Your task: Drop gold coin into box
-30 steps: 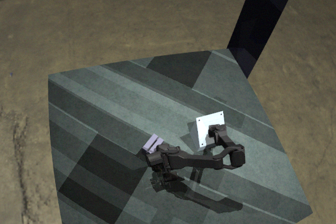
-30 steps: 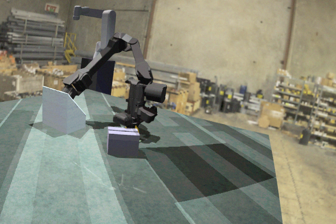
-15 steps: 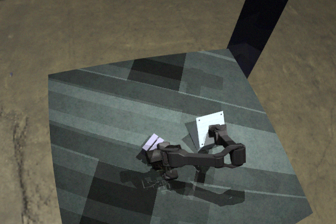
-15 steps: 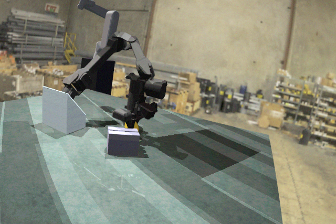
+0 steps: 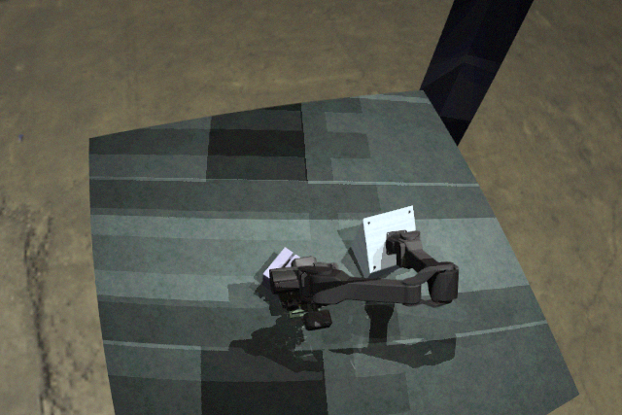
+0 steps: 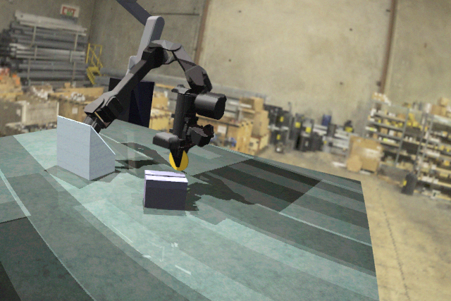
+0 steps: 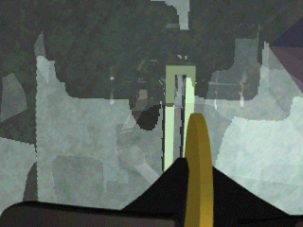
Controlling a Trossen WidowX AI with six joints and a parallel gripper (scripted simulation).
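The gold coin (image 6: 184, 160) (image 7: 199, 175) is upright between the fingertips of my gripper (image 6: 177, 163) (image 7: 188, 166), which is shut on it and points down. The coin hangs above the holder (image 7: 169, 137) (image 5: 296, 313), a pale-green slotted frame in the wrist view, with its lower edge clear of it. The box (image 6: 165, 194) (image 5: 277, 265) stands close beside the holder, its lid slot showing as a dark line in the exterior view. A corner of it shows at the upper right of the wrist view. In the top view the arm hides the coin, the fingertips and part of the box.
A white slant-topped block (image 5: 381, 237) (image 6: 73, 151) stands by the arm's base. A dark pedestal (image 5: 471, 49) (image 6: 141, 108) with a grey arm on it stands beyond the table's edge. The arm's shadow falls across the patterned table (image 5: 165, 250) (image 6: 232, 264).
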